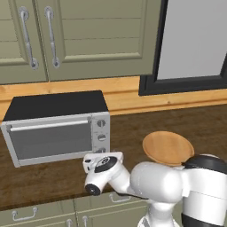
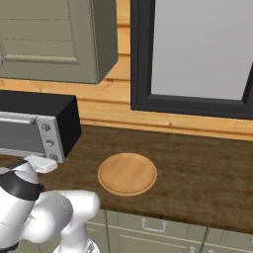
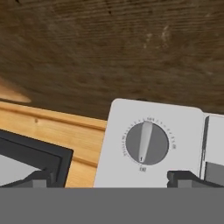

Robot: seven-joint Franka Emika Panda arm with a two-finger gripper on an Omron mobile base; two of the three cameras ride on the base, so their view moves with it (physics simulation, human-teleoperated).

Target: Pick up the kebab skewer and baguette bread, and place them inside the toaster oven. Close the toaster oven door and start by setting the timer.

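On the dark tabletop [image 2: 197,163], the toaster oven door [image 1: 48,141] is closed; the pincer [image 3: 109,177], fingers apart, should center on the knob [image 3: 146,143] before closing.

A round wooden plate [image 1: 167,147] is lying flat on the dark wooden counter [image 2: 197,168]. Green cabinets [image 1: 80,35] are hanging above, beside a black-framed window [image 2: 197,54].

- The arm [image 1: 155,181] is glossy white, built of rounded, bulbous segments that join smoothly.
- A black band rings the thick segment [image 1: 204,163] at the right in the left base view; the same dark ring [image 2: 17,185] shows in the right base view.
- The hand [image 1: 103,165] is a flat white block with a round black-and-grey disc on top.
- A black circular cap [image 1: 93,189] closes the wrist's end.
- Two small dark finger tips [image 3: 181,177] show in the hand view.
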